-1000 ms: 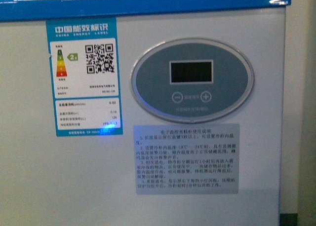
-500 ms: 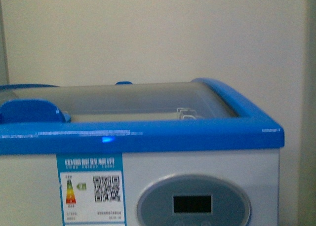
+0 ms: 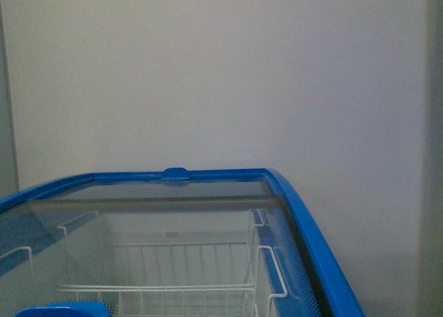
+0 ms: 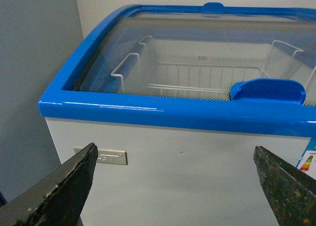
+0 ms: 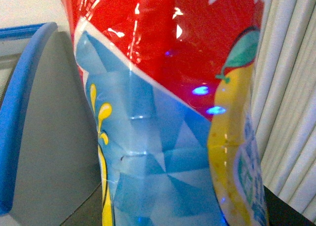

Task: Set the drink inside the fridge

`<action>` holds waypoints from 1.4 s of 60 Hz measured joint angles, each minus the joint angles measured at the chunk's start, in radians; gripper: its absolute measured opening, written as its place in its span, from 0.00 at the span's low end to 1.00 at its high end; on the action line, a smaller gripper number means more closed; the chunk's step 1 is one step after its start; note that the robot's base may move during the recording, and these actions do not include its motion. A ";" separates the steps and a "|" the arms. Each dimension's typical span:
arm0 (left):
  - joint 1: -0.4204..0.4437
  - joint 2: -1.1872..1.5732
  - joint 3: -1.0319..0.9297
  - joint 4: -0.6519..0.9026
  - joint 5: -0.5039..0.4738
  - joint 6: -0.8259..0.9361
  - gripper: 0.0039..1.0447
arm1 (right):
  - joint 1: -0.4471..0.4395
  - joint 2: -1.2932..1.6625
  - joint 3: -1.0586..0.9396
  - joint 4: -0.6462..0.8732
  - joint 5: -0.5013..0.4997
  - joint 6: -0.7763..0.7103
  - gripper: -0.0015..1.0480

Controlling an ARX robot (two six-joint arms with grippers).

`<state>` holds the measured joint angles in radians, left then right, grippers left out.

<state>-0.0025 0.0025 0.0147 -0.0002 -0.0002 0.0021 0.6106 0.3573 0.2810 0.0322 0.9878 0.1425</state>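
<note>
The fridge [image 3: 297, 213] is a white chest freezer with a blue rim and a glass sliding lid; white wire baskets [image 3: 180, 268] show through the glass. In the left wrist view its blue rim [image 4: 163, 115] and white front are close ahead. My left gripper [image 4: 175, 149] is open and empty, level with the front wall just below the rim. The drink [image 5: 168, 102] fills the right wrist view, with its red label, blue patch and yellow fruit picture; my right gripper is shut on it, with its fingers partly hidden. The fridge's blue rim [image 5: 19, 112] shows beside the bottle.
A blue lid handle [image 4: 266, 90] sits on the glass near the front rim. A tall grey cabinet [image 4: 34, 63] stands close beside the fridge. A plain wall [image 3: 221, 75] is behind it. A white ribbed surface [image 5: 291, 88] is beside the drink.
The front view has risen from the fridge's front panel with its labels and display to its top. The glass lid and wire baskets now show.
</note>
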 joint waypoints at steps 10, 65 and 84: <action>0.113 0.125 0.041 -0.042 0.314 -0.152 0.92 | 0.000 0.000 0.000 0.000 0.001 0.000 0.40; 0.001 1.230 0.613 0.210 0.639 1.229 0.92 | 0.001 0.000 0.000 0.000 0.000 0.000 0.40; 0.019 1.426 0.759 0.235 0.644 1.262 0.92 | 0.001 0.000 0.000 0.000 0.000 0.000 0.40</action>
<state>0.0162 1.4288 0.7738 0.2352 0.6437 1.2636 0.6117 0.3573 0.2810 0.0319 0.9882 0.1425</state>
